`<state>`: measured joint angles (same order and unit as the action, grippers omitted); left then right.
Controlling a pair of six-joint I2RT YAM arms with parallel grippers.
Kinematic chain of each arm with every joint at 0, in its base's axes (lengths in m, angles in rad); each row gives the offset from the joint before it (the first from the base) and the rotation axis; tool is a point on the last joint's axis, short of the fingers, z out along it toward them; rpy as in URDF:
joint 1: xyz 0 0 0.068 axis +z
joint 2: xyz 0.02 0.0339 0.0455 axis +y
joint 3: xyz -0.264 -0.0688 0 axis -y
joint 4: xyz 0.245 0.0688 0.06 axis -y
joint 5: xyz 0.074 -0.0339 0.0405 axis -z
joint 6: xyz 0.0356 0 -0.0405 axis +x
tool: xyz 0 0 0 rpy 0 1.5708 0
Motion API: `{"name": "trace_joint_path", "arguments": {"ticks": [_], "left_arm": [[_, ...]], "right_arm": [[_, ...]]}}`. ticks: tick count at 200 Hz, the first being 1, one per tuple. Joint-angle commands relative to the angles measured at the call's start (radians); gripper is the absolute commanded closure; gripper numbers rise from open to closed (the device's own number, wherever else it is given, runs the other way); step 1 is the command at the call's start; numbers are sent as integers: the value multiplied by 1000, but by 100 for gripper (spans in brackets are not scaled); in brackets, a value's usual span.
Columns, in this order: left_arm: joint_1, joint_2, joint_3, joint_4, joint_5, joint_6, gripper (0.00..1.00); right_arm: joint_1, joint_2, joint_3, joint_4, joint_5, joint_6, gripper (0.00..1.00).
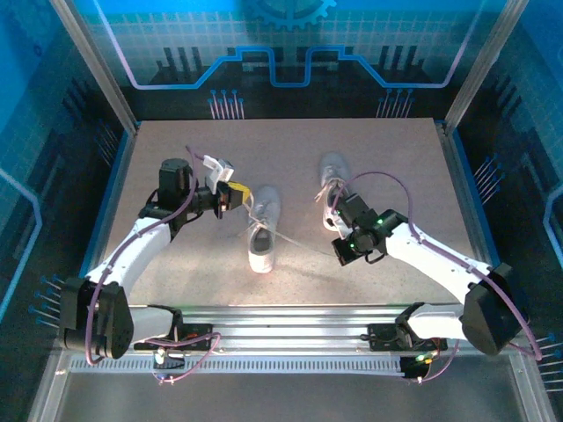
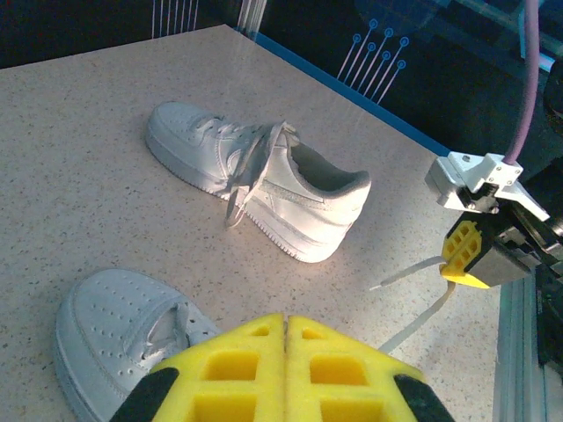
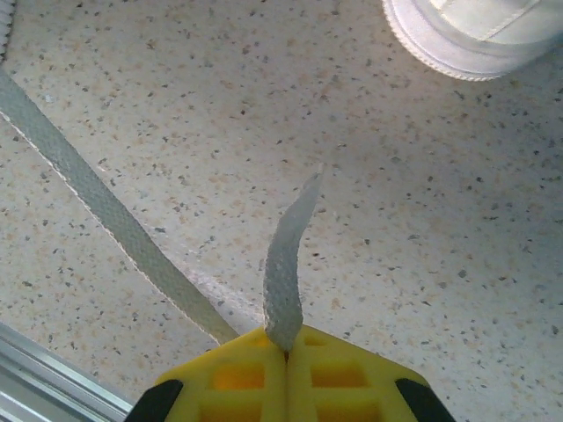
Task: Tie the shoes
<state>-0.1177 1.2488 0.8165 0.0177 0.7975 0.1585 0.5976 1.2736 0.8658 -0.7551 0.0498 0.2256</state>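
Speckled beige table (image 1: 396,149) with blue-lit panel walls (image 1: 281,53) around it. A ribbed aluminium rail (image 1: 290,318) runs past the heel end of the landmark shoe. The white left arm (image 1: 132,251) and white right arm (image 1: 431,251), both with purple cables, reach in from either side of that shoe.

Landmark is the middle sneaker (image 1: 264,233), a white low-top with a perforated toe, lying mid-table. A second white low-top sneaker (image 1: 332,176) lies to the right of the middle sneaker and further back, apart from it. In the left wrist view its laces hang loose over its side. Any logo on either shoe is too blurred to read.

Left gripper (image 1: 236,197) is just left of the middle sneaker's toe. Its yellow grid pads (image 2: 264,330) are pressed flat together. A lace is caught between them.

Right gripper (image 1: 340,253) is right of the middle sneaker's heel, well apart from it. Its yellow pads are clenched on a pale flat lace (image 3: 286,264), and the short frayed tip sticks out of the seam. From above, the lace is a thin line from the middle sneaker's lacing across bare table to that gripper.

In the right wrist view a longer flat strand (image 3: 88,202) crosses the table diagonally and ends beside the pads. A rounded white sole edge (image 3: 475,44) sits in the top corner; cannot tell which shoe.
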Motion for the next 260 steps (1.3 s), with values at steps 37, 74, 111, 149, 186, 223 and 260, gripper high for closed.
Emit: {"name": "trace_joint_path", "arguments": {"ticks": [37,74,111,149,186,223,260], "left_arm": [[13,-32,-20,32,21,-4,100],[13,-44,-35,34,37,2,100],[13,-68,-61,44,42,10,100],[21,-97,-78,48,52,14,100],[28,-107,-77,37,70,20,100],[29,-102,-77,36,78,16,100],[29,-98,-72,29,77,27,100]], "right_arm": [[-14,20,62,-29,-40,3,70],[-15,-14,185,-16,-108,-40,57],[-12,121,300,154,-310,-122,57],[13,395,508,246,-503,-198,58],[28,625,737,154,-584,-266,58],[36,721,819,105,-624,-305,58],[46,765,846,57,-622,-353,59]]}}
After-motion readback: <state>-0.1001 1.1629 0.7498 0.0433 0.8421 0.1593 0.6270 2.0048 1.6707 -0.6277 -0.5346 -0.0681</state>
